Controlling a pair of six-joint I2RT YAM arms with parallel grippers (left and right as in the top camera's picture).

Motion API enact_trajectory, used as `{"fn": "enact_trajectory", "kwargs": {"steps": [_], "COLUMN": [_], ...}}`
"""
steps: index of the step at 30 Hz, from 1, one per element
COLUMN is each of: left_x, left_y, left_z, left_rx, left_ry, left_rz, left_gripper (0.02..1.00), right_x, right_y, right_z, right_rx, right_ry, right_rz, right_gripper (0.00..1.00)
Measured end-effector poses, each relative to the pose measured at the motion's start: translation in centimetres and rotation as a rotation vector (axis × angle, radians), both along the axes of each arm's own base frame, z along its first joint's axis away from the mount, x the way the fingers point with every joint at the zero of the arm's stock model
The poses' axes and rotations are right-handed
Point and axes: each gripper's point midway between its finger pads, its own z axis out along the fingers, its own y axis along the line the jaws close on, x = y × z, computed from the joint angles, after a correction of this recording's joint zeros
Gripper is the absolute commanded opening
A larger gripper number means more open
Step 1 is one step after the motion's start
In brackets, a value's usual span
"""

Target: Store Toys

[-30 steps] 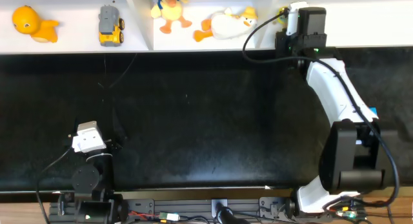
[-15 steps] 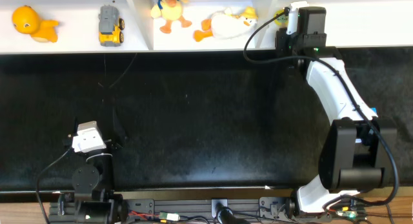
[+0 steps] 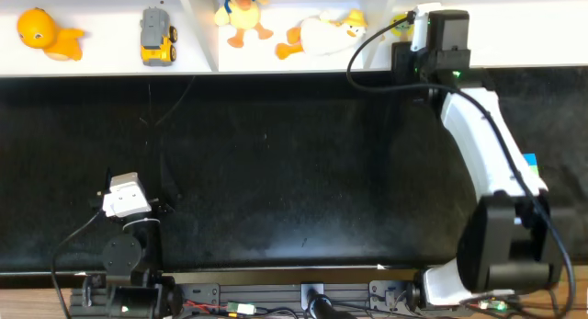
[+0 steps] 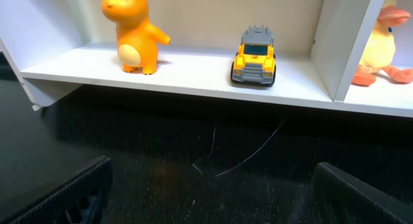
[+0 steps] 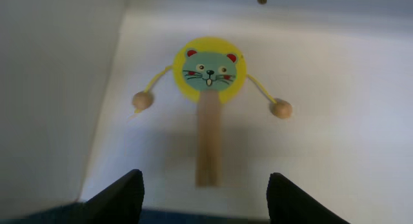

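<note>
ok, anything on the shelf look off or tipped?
Only the white plush: it lies on its side in the middle compartment, while the yellow plush beside it sits upright. The drum lies flat, free of the open right gripper. Truck and orange figure stand upright.

Cat-faced rattle drum flat on the white shelf, handle toward the spread-fingered right hand.

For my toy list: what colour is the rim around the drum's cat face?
Yellow. The drum shows best in the right wrist view.
</note>
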Motion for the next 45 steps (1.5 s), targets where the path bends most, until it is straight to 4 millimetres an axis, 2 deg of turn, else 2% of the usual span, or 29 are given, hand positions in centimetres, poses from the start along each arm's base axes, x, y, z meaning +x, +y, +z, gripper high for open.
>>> {"fn": "enact_trajectory", "kwargs": {"steps": [3, 5, 6, 7, 10, 15, 19, 22, 33, 45], "left_x": [0.0, 0.0, 0.0, 0.0, 0.0, 0.0, 0.0, 0.0, 0.0, 0.0], "left_y": [0.0, 0.0, 0.0, 0.0, 0.0, 0.0, 0.0, 0.0, 0.0, 0.0], "left_z": [0.0, 0.0, 0.0, 0.0, 0.0, 0.0, 0.0, 0.0, 0.0, 0.0], "left_rx": [0.000, 0.000, 0.000, 0.000, 0.000, 0.000, 0.000, 0.000, 0.000, 0.000], "left_ry": [0.000, 0.000, 0.000, 0.000, 0.000, 0.000, 0.000, 0.000, 0.000, 0.000], "left_rz": [0.000, 0.000, 0.000, 0.000, 0.000, 0.000, 0.000, 0.000, 0.000, 0.000], "left_gripper": [0.998, 0.998, 0.998, 0.998, 0.996, 0.998, 0.998, 0.998, 0.998, 0.998], "right_x": [-1.9, -3.7, -5.0, -7.0, -10.4, -17.8, -21.8, -24.0, -25.0, -25.0], "right_y": [0.5, 0.8, 1.0, 1.2, 0.8, -1.0, -2.0, -3.2, -7.1, -7.2], "right_z": [0.8, 0.5, 0.1, -0.5, -1.2, -3.9, -5.6, -6.5, -6.3, -6.3], "right_rx": [-0.002, -0.009, -0.019, -0.022, -0.015, 0.003, 0.029, 0.042, 0.084, 0.089], "right_ry": [-0.015, -0.009, 0.001, 0.017, 0.032, 0.140, 0.222, 0.286, 0.283, 0.280], "right_rz": [0.011, 0.017, 0.021, 0.024, -0.007, -0.136, -0.230, -0.304, -0.505, -0.515], "right_gripper": [0.864, 0.910, 0.982, 0.998, 0.996, 0.996, 0.998, 0.996, 0.996, 0.996]}}
